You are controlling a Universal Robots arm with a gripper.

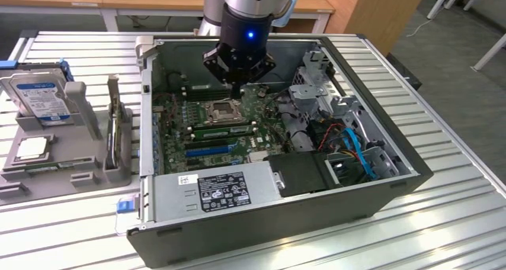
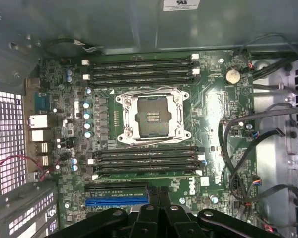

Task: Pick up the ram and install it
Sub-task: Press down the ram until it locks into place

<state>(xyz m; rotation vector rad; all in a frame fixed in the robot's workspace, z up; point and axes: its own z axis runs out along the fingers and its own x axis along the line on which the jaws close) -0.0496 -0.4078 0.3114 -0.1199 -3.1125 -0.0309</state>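
The ram (image 1: 52, 165) looks like a long thin green strip lying flat in the grey fixture (image 1: 87, 113) on the exterior view's left, well away from the arm. My gripper (image 1: 237, 84) hangs inside the open computer case (image 1: 276, 222), above the motherboard (image 2: 218, 119) near the far memory slots (image 2: 141, 69) and the CPU socket (image 2: 151, 116). Its black fingers (image 2: 158, 213) sit together, shut, with nothing between them. Another green strip (image 1: 225, 129) stands in the near memory slots (image 2: 146, 161); I cannot tell whether it is a ram stick.
The fixture also carries a hard drive with a blue-white label (image 1: 41, 98), a CPU chip (image 1: 33, 147) and an upright card (image 1: 115, 128). Inside the case are a power supply (image 1: 213, 190), drive cages (image 1: 316, 86), loose cables (image 2: 248, 148) and blue card slots (image 2: 116, 201).
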